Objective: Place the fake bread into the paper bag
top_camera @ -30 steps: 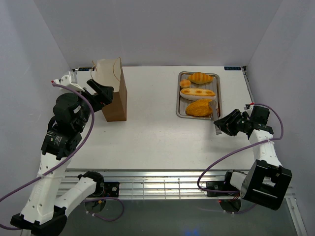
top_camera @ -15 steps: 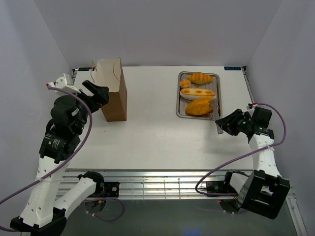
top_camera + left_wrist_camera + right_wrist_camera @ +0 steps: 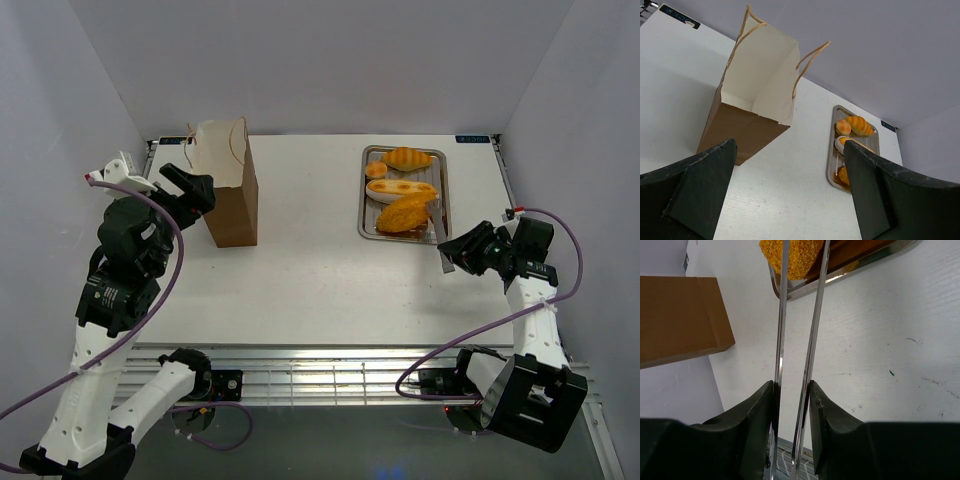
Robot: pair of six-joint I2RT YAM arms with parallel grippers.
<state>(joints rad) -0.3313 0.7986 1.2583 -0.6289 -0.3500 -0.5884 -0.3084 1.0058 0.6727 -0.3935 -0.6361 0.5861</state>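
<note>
Bread (image 3: 402, 187): three loaves lie on the tray (image 3: 363, 200), the oval one is being lifted off it; none is in the bag.
Bag (image 3: 232, 200): stands open, well apart from the tray, no loaf seen inside.
Right gripper (image 3: 462, 250): clamped on tongs (image 3: 812, 340); the narrow blades pinch the oval loaf (image 3: 404, 215).
Left gripper (image 3: 188, 188): spread wide beside the bag, holding nothing.
Progress: just starting, by my judgement; four transfers remain.

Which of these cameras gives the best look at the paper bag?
The left wrist view: the paper bag shows large, mouth open, pale inside. Top external shows it small, upright; right wrist catches only a brown side.
</note>
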